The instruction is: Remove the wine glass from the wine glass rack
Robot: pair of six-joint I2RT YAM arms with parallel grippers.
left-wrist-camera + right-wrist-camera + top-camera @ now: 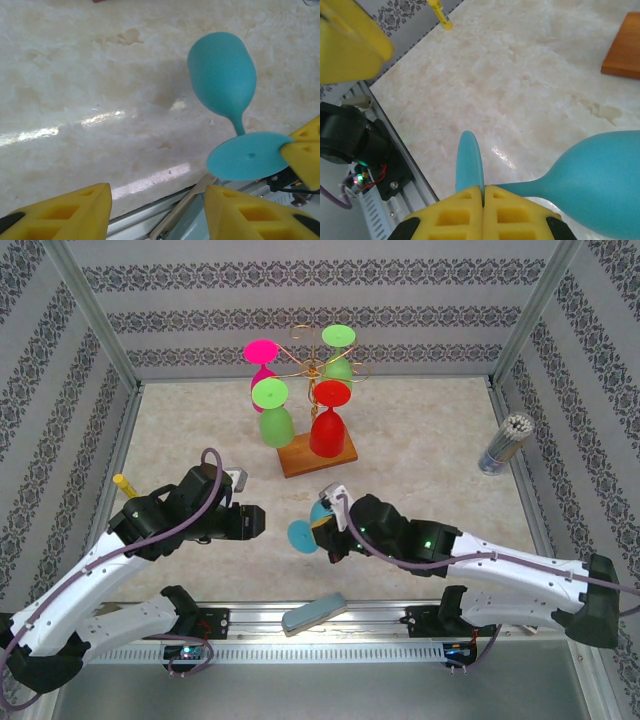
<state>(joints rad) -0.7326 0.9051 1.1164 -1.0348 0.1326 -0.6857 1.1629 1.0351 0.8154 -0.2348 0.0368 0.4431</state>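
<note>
Grip first: the right claw is pinching the teal wine glass by the rim of its round foot. Its yellow fingers are pressing together on the thin disc with no gap showing between them. The glass is lying on its side just ahead of that claw, over the pale marbled table. The stem is running sideways from the pinch and the bowl is sitting off to the claw's right in the right wrist view. Whether the bowl is touching the table I cannot tell.

The glass is sitting well apart from the rack, which is standing far out ahead of both claws. Four other glasses (pink, red and two green) are hanging upside down from its gold wire arms, so the lifting-off is looking done for this one.

The left claw is facing the glass from just beside it, with its fingers spread wide and gripping nothing. In its wrist view the bowl and foot are lying ahead of it and to its right.

The glass is looking opaque and matte, more like plastic than real glass. I am judging it light and not very fragile, though smooth enough to slip. A pinch on the foot's edge is giving little contact and is letting the bowl's weight twist the glass around the fingers. The stem, close under the bowl, is seeming the steadier place to take hold, being slim enough for the fingers to close around.
</note>
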